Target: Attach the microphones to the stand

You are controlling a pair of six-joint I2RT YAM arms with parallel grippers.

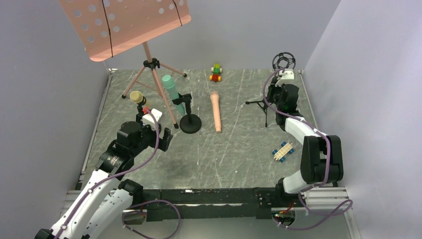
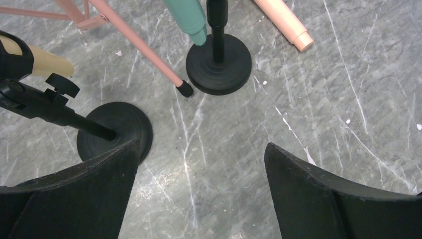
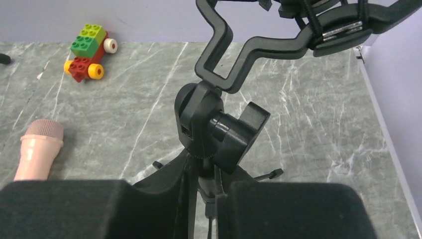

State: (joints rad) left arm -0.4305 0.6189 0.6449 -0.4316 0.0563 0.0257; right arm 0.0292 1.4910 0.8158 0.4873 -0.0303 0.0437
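The tripod stand [image 3: 214, 124] is clamped at its post by the right gripper [image 3: 203, 194]; the left gripper [image 2: 201, 164] is held wide apart, empty. The pink microphone [image 1: 216, 112] is seen flat on the table [image 1: 239, 159], unattached. If the post is pulled sideways, the stand may be tipped over.

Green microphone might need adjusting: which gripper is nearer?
Left. The left gripper is just in front of the green microphone; the right gripper is far right, on the tripod stand.

No readable text, logos or nos. anywhere: none on any mic [image 1: 216, 112], stand [image 3: 214, 129], toy car [image 1: 282, 151] or music desk [image 1: 124, 25].
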